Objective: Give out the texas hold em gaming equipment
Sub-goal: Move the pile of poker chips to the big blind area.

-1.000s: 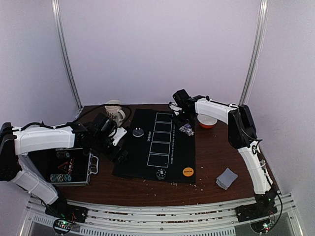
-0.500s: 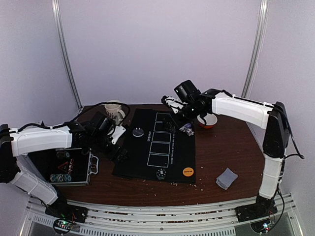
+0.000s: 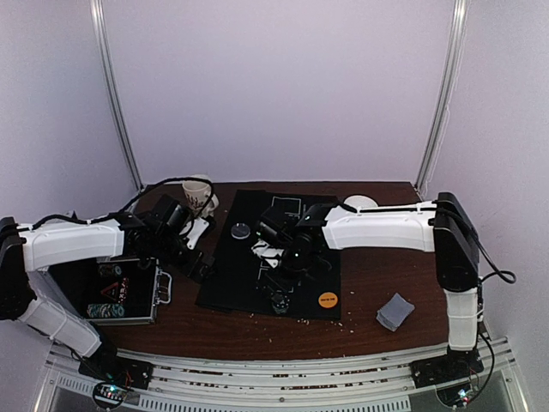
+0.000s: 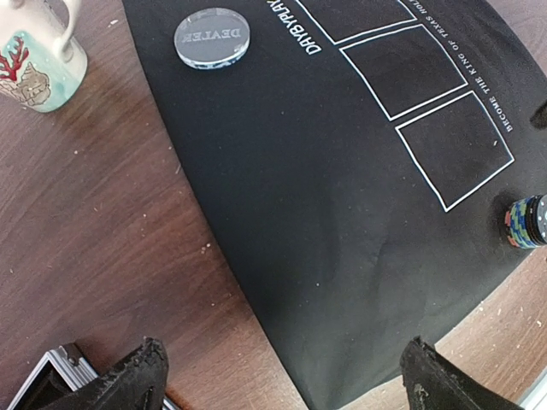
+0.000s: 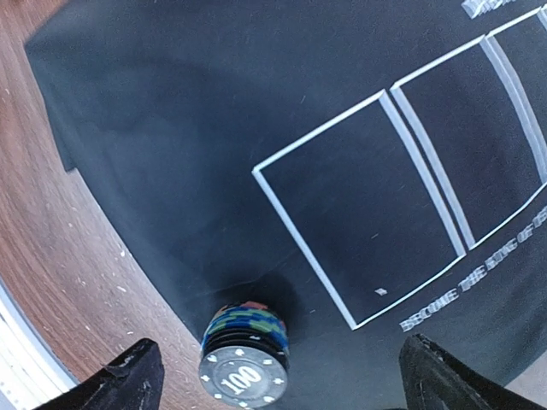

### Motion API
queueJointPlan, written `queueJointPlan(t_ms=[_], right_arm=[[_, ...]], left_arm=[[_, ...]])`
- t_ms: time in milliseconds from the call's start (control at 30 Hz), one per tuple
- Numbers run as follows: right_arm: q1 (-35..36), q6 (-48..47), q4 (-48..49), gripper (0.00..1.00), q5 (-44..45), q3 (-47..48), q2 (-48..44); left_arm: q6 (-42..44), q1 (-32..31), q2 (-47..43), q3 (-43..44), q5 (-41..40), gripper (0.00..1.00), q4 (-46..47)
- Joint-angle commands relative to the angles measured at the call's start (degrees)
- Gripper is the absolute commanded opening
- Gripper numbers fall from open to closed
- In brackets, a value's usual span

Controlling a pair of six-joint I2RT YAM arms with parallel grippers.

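A stack of poker chips (image 5: 245, 359) with a black "100" chip on top stands at the near edge of the black mat (image 3: 232, 279). My right gripper (image 5: 286, 384) hangs open just above it, the stack (image 3: 280, 302) lying between the fingers, closer to the left one. A round dealer button (image 4: 212, 36) lies at the mat's far left, and an orange disc (image 3: 328, 299) at its near right corner. Grey-backed cards (image 3: 395, 311) sit stacked on the wood at right. My left gripper (image 4: 282, 393) is open and empty over the mat's left edge.
A white patterned mug (image 3: 199, 196) stands at the back left. The bowl (image 3: 360, 203) shows only its rim behind my right arm. An open metal case (image 3: 120, 292) lies at the front left, its corner (image 4: 51, 384) close to my left fingers.
My right arm has swung from the far side near the bowl to the mat's near edge, above the chip stack, and its jaws have opened wide. The left arm barely moved.
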Motion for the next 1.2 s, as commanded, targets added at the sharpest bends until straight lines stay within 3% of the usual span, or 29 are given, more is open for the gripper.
queueJointPlan(t_ms=[0, 233, 800, 1067, 1167], right_arm=[[1.7, 2.1, -4.1, 0.98, 0.4, 2.0, 2.9], [3.1, 2.8, -5.1, 0.90, 1.4, 2.4, 5.7], [4.3, 3.1, -7.3, 0.47, 3.2, 3.3, 9.2], [4.5, 4.1, -7.6, 0.38, 3.8, 0.1, 7.1], [4.4, 4.5, -7.6, 0.36, 4.0, -0.3, 7.1]], left_arm=[[-1.1, 0.3, 0.5, -0.5, 1.4, 0.98, 1.6], [-0.5, 0.3, 0.5, -1.0, 1.4, 0.98, 1.6], [0.1, 0.3, 0.6, -1.7, 1.2, 0.98, 1.8], [-0.1, 0.3, 1.5, -1.9, 1.4, 0.98, 2.3], [-0.6, -0.7, 4.4, -1.9, 4.9, 0.94, 4.0]])
